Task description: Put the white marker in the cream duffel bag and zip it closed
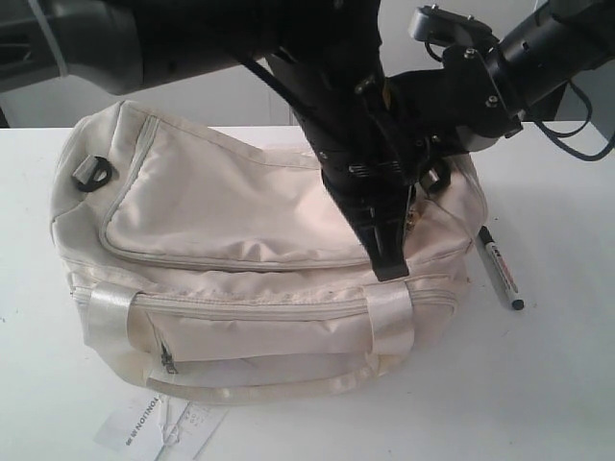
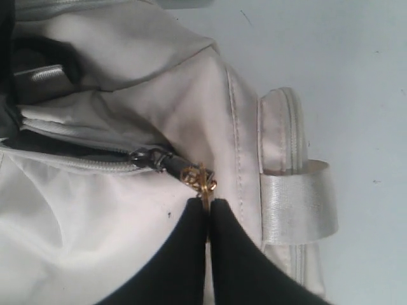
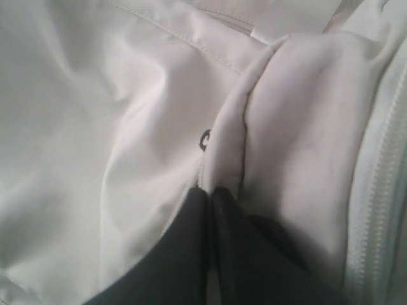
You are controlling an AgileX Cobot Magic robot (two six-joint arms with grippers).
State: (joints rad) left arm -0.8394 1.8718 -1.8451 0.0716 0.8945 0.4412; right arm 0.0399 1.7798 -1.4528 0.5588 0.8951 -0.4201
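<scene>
White table (image 1: 562, 384): gold zip pull (image 2: 198, 178) is pinched by left gripper (image 2: 208, 202), cream duffel bag (image 3: 286, 114) fabric by right gripper (image 3: 208, 192); pull should be drawn along track (image 2: 82, 164).

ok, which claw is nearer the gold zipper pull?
Left. Left claw grips the gold zipper pull itself; right claw pinches a fold of the cream duffel bag elsewhere.

Brightness: bright, even, cool-white in all views.
Shadows: soft and faint beneath the cream duffel bag (image 1: 221, 202) on the table (image 1: 557, 384).
Glare: mild sheen on the satin handle (image 2: 297, 202).
Focus: right wrist view soft, fabric blurred; exterior view slightly grainy.
</scene>
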